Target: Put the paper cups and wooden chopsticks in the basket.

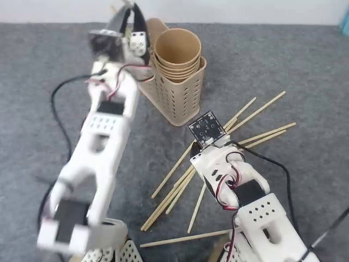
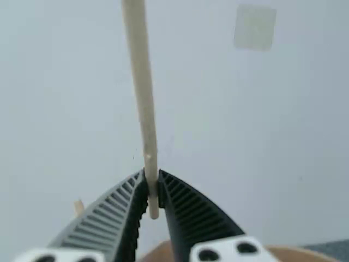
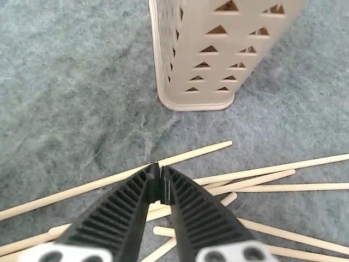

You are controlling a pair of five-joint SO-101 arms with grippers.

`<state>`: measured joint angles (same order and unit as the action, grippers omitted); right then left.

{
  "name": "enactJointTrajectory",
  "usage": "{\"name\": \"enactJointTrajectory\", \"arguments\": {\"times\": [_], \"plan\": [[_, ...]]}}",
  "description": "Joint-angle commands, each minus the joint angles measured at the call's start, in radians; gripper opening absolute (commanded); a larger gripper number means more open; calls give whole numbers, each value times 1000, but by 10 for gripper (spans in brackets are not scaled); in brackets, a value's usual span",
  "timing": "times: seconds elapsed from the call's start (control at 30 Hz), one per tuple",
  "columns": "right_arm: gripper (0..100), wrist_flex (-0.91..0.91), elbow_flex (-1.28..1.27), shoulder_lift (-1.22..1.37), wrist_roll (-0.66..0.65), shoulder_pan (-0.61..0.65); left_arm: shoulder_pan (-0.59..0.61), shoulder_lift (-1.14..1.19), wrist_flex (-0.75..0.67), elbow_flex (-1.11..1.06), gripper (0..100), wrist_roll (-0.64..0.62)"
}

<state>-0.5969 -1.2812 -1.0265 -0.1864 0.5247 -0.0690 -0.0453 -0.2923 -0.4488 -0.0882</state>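
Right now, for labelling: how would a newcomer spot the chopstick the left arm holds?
Find the beige perforated plastic basket holding stacked brown paper cups; the left end effector is beside it. Clamped between its black fingers is one pale wooden chopstick. Unlike the others scattered flat on the grey carpet, it is held in the air.

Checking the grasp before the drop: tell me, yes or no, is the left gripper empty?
No, the left gripper is shut on a wooden chopstick that sticks out past its tips.
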Motion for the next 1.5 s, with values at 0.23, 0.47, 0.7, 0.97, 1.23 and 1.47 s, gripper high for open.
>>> {"name": "enactJointTrajectory", "arguments": {"times": [0.23, 0.47, 0.7, 0.97, 1.23, 1.47], "plan": [[13, 25, 9, 4, 2, -15, 15, 95, 262, 157, 13, -6], [13, 25, 9, 4, 2, -15, 8, -158, 629, 156, 212, 229], [13, 41, -8, 5, 2, -15, 17, -402, 799, 157, 316, 235], [13, 41, -11, 5, 6, -15, 166, -672, 1260, 91, 316, 218], [17, 19, 31, 4, 78, -139, 308, -684, 852, -510, 316, -117], [98, -64, 114, 4, 195, -260, 290, -680, 493, -765, 316, -199]]}}
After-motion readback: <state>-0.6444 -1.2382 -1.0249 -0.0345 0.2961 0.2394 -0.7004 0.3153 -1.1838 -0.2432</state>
